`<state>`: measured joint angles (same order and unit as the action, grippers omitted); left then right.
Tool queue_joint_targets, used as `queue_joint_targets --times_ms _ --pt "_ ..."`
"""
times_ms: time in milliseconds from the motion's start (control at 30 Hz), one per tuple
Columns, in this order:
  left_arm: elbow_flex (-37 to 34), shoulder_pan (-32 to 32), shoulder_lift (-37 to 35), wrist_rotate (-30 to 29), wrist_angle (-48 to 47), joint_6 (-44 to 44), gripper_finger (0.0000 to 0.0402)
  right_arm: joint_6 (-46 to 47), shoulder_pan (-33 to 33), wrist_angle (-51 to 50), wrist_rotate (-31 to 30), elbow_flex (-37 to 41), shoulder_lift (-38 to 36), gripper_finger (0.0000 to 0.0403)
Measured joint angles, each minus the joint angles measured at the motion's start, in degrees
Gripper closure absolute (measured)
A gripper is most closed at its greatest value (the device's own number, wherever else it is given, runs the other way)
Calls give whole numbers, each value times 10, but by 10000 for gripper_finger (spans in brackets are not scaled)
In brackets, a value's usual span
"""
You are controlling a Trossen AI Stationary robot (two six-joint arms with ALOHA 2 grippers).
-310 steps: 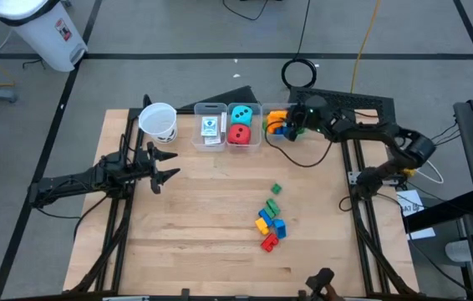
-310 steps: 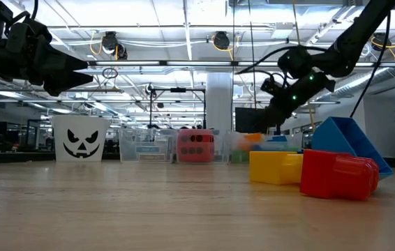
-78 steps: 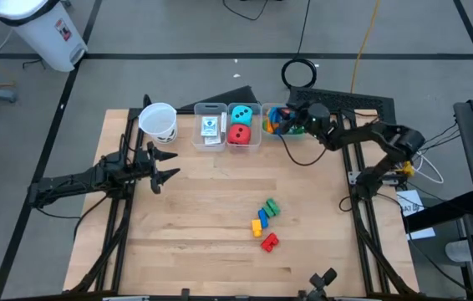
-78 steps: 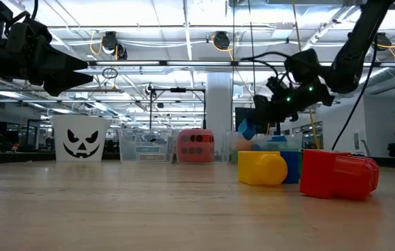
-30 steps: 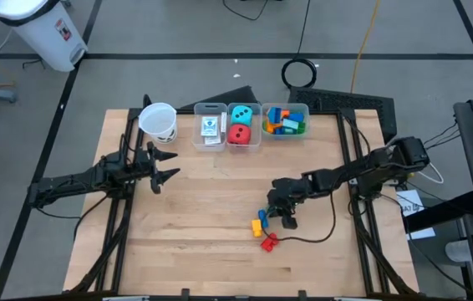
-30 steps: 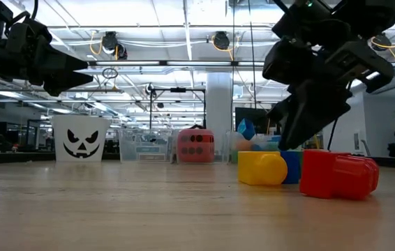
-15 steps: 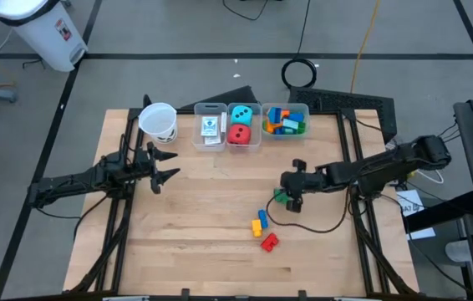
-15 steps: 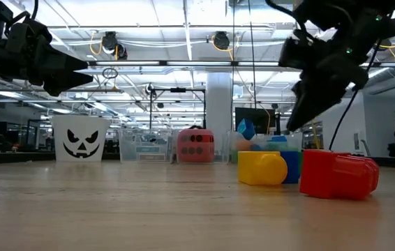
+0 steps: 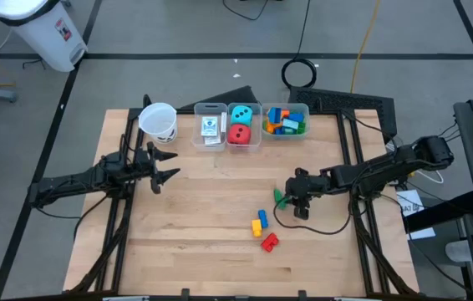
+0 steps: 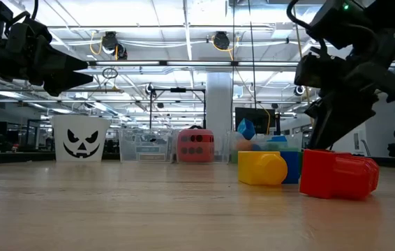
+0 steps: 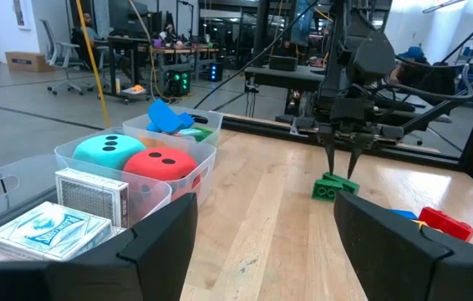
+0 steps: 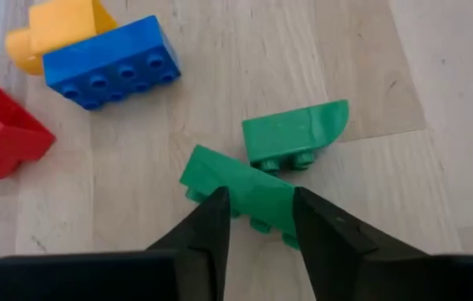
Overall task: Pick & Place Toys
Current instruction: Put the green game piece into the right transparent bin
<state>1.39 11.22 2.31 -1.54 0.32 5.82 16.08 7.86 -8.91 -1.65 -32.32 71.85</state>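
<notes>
Right tool (image 12: 257, 219) low over the bench (image 9: 203, 209), fingers slightly apart astride a green brick (image 12: 241, 194) without clamping it, second green brick (image 12: 295, 134) touching at 1 o'clock, blue brick (image 12: 109, 63) near at 10 o'clock, left tool (image 9: 163, 164) idle, spread wide, holding nothing.

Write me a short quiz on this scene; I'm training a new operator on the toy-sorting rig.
1. True or false: the red die and the teal die share one bin.
2. The right gripper hangs over: A) the green bricks; B) the card packs; C) the yellow brick.
3. Which gripper waits beside the cup?
Key: 1 true; 2 A; 3 the left gripper.
</notes>
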Motion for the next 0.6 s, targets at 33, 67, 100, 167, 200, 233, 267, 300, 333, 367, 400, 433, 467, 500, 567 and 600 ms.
queue_joint_targets --times_ms 33,67,100,167,200,233,267,300,333,367,400,433,467,500,567,600 --pt "0 0 0 0 0 0 114 -1 0 -5 -2 0 0 301" --pt "0 0 0 0 0 0 114 -3 0 -12 -6 0 0 306" --pt "0 0 0 0 0 0 114 -3 0 -21 -14 0 -1 311" --pt "0 0 0 0 0 0 114 -5 0 -38 -39 0 -3 320" --pt "0 0 0 0 0 0 114 -5 0 -46 -54 0 -4 324" --pt "0 0 0 0 0 0 114 -5 0 -53 -69 0 -5 327" --pt "0 0 0 0 0 0 114 -5 0 -60 -85 0 -9 330" --pt "0 0 0 0 0 0 114 -6 0 -69 -99 0 -14 332" --pt "0 0 0 0 0 0 114 -6 0 -73 -112 1 -19 333" --pt "0 0 0 0 0 0 114 -8 0 -80 -126 1 -26 334" --pt "0 0 0 0 0 0 114 -9 0 -80 -137 3 -35 334" --pt "0 0 0 0 0 0 114 -13 -1 -72 -148 3 -43 333" --pt "0 0 0 0 0 0 114 -20 -1 -59 -153 3 -53 332" --pt "0 0 0 0 0 0 114 -25 0 -49 -156 2 -64 329" --pt "0 0 0 0 0 0 114 -34 0 -35 -162 2 -81 321" --pt "0 0 0 0 0 0 114 -37 0 -29 -163 2 -86 314"
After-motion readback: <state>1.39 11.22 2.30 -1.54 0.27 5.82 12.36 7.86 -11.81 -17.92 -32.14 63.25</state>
